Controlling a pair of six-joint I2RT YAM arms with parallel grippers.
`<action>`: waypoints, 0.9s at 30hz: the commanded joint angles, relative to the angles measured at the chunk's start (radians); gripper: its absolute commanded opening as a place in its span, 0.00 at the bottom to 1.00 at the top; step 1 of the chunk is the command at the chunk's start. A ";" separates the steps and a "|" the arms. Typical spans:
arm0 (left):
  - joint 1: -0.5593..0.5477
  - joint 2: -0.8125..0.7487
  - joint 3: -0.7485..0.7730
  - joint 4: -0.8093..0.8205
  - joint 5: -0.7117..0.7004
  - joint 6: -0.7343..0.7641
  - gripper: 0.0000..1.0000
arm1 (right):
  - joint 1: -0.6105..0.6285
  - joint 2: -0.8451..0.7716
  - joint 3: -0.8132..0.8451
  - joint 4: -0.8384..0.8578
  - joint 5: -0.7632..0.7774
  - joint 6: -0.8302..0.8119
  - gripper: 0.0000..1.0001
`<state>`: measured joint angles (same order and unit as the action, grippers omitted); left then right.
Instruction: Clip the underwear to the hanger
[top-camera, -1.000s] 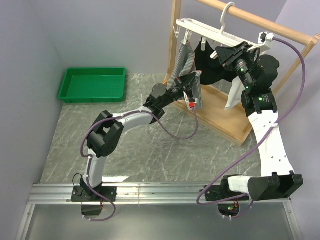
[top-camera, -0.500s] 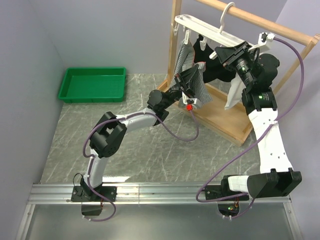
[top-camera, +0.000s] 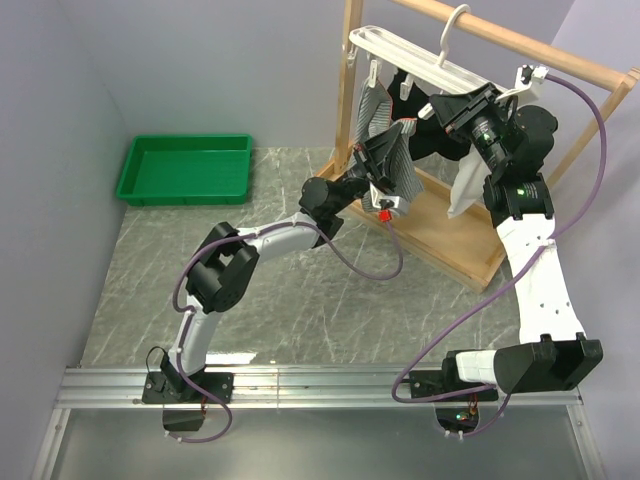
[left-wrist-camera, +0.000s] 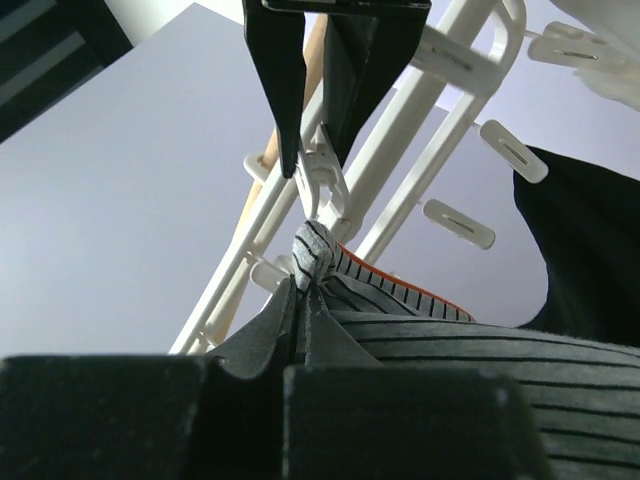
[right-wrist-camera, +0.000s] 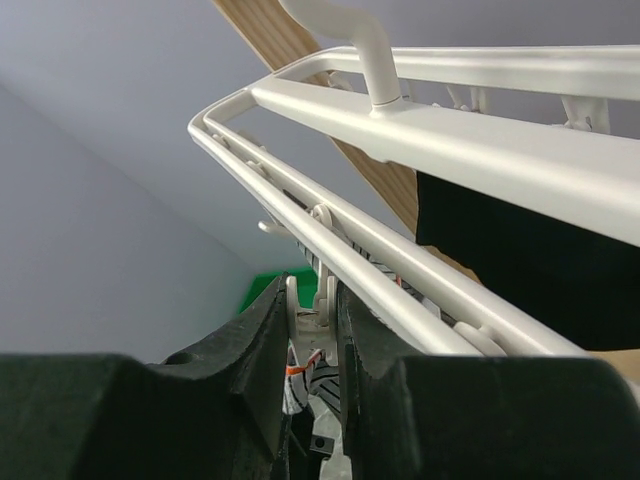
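The white hanger (top-camera: 410, 55) hangs by its hook from the wooden rack. The striped underwear (top-camera: 372, 108) dangles from a clip at the hanger's left end. My left gripper (top-camera: 402, 138) is shut on the underwear's (left-wrist-camera: 440, 330) free edge. It holds a bunched corner right under a white clip (left-wrist-camera: 322, 190). My right gripper (left-wrist-camera: 315, 165) is shut on that clip (right-wrist-camera: 318, 300), squeezing its upper ends just below the hanger bars (right-wrist-camera: 450, 130). Striped cloth (right-wrist-camera: 322, 385) shows below those fingers. Whether the clip bites the cloth is hidden.
The wooden rack (top-camera: 455, 240) stands at the back right on a flat base. A black garment (top-camera: 428, 150) and a small white cloth (top-camera: 466, 190) hang from the hanger too. A green tray (top-camera: 185, 170) lies at the back left. Walls close in left and behind.
My left arm has risen and reached toward the hanger, lifting the underwear's edge up to the clip. The right gripper has stayed at the clip.
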<state>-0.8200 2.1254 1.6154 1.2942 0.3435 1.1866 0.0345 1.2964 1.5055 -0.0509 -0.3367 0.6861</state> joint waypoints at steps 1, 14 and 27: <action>-0.011 0.019 0.058 0.080 0.018 0.045 0.00 | 0.005 -0.003 0.047 -0.052 -0.048 -0.008 0.00; -0.013 0.051 0.103 0.059 0.032 0.091 0.01 | 0.011 0.014 0.058 -0.090 -0.041 -0.013 0.00; -0.013 0.076 0.136 0.054 0.048 0.116 0.01 | 0.019 0.032 0.067 -0.112 -0.041 0.001 0.00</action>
<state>-0.8265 2.1918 1.7081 1.3003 0.3683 1.2884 0.0349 1.3228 1.5383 -0.1078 -0.3218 0.6727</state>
